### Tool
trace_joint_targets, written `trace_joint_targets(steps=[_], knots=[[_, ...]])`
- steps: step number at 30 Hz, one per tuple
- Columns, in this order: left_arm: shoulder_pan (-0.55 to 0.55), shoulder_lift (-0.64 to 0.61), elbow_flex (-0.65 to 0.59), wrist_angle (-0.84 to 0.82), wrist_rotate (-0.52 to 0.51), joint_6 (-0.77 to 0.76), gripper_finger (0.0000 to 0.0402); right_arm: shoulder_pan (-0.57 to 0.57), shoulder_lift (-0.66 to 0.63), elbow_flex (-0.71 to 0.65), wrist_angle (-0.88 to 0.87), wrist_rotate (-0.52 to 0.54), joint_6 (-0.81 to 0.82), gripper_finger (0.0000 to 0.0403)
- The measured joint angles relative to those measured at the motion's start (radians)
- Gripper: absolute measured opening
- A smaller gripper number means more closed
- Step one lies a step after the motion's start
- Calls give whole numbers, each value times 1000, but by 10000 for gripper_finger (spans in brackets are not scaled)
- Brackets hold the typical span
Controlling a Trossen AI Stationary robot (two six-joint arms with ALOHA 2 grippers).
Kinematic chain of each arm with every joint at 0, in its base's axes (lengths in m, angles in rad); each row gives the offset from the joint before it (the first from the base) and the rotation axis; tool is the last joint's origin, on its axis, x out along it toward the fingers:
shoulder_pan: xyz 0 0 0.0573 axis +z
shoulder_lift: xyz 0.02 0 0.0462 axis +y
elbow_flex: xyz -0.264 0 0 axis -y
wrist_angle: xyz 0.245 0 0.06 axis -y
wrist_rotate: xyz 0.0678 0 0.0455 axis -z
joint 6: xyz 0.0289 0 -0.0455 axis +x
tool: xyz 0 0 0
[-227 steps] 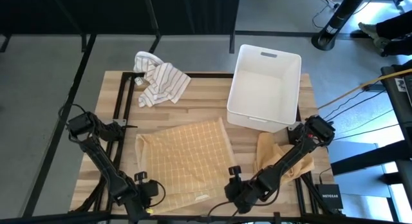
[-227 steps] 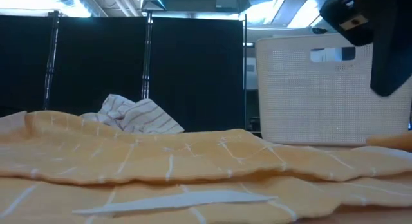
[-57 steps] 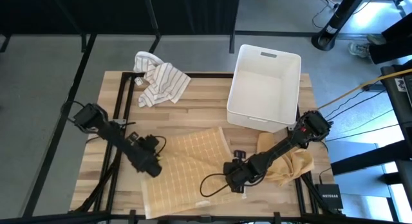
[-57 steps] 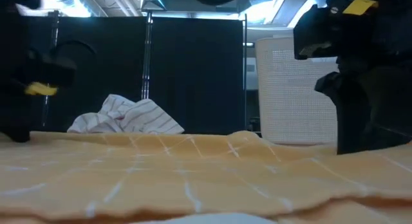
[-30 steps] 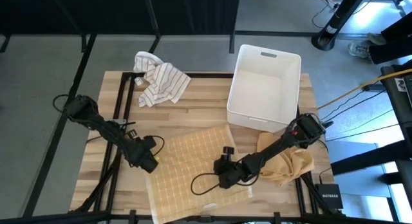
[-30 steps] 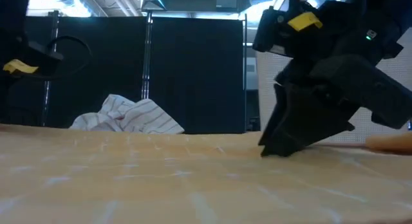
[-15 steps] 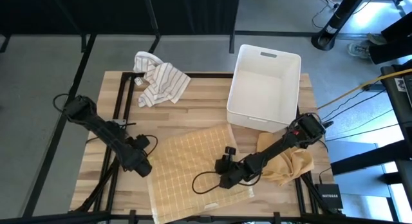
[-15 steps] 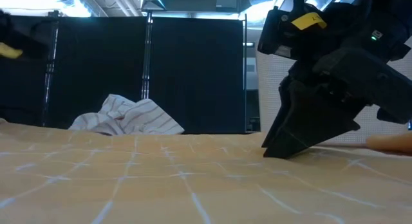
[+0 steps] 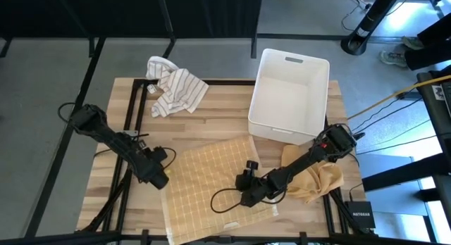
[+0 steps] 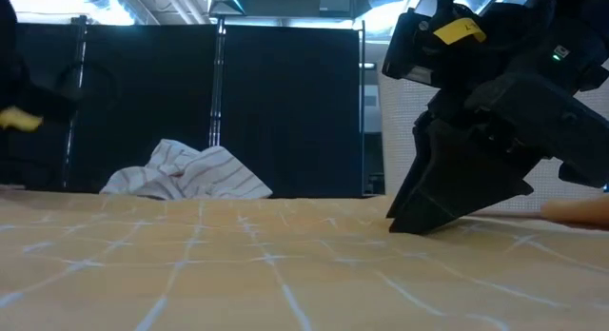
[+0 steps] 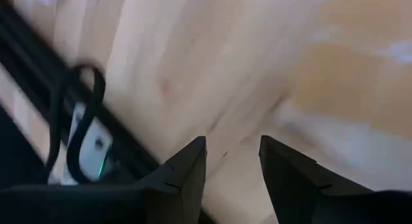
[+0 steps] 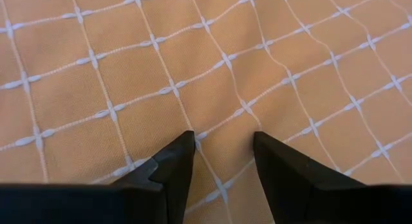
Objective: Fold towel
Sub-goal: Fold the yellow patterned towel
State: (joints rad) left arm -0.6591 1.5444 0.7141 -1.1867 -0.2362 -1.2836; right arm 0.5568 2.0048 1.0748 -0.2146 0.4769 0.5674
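An orange towel with a white grid [image 9: 215, 185] lies spread flat on the wooden table, near the front edge; it fills the low view's foreground [image 10: 266, 274]. My right gripper [image 9: 246, 194] is open and stands on the towel's right half, its fingers slanting down in the low view [image 10: 400, 224]. My left gripper [image 9: 160, 179] is open and empty beside the towel's left edge. In its wrist view its fingers [image 11: 232, 143] hang over bare wood, with the towel [image 11: 347, 82] off to one side. My right gripper's open fingertips [image 12: 183, 143] rest on the towel's top surface [image 12: 222, 114], in its right half. They come from above, slanting down from the table's right side. The cloth lies flat on the table, with a slight ripple between the fingers.
A white plastic bin [image 9: 290, 96] stands at the far right. A crumpled white striped cloth [image 9: 174, 86] lies at the far left. A second orange cloth [image 9: 317, 180] lies bunched under my right arm near the right edge. Bare wood lies between the towel and the bin.
My left gripper has moved away from the table's front edge, off the towel's left edge, and hangs open over the wood. My right gripper has stayed on the towel's right half. The towel has been smoothed flat.
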Motion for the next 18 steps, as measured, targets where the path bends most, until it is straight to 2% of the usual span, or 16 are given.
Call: trace_joint_targets(steps=[4,8,14,18], knots=[[-3,0,-39,68,136,27,138,0,0,0,0,1,-2,169],[-14,1,-8,66,166,51,138,0,0,0,2,2,-16,169],[-20,-91,110,52,67,87,138,0,0,0,8,1,-17,169],[11,-192,109,2,-11,4,138,0,0,0,11,1,-17,169]])
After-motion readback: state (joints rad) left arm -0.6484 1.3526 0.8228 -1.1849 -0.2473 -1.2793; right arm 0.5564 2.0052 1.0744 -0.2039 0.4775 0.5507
